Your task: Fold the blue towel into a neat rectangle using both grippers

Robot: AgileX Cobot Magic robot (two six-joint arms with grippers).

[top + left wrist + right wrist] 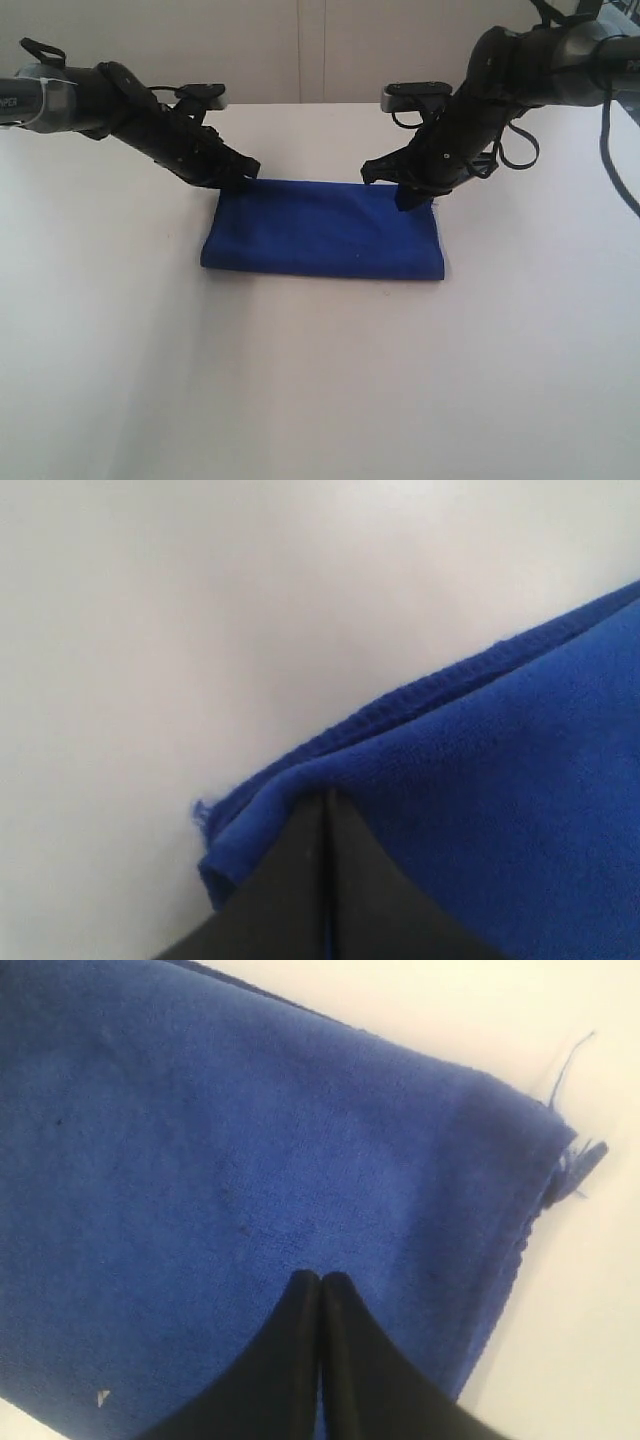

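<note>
I see the blue towel (320,232) folded flat mid-table (320,390). At its far corners, left gripper (246,180) and right gripper (412,200) are both pinched closed, tips on cloth, none visibly clamped. The lettering on left arm (40,100) is cut off, unreadable.

A plain white table (320,400) carries one blue towel (320,232), which lies flat on it, folded into a wide rectangle with its layers stacked. The towel sits around the table's middle, with bare surface on every side.
</note>
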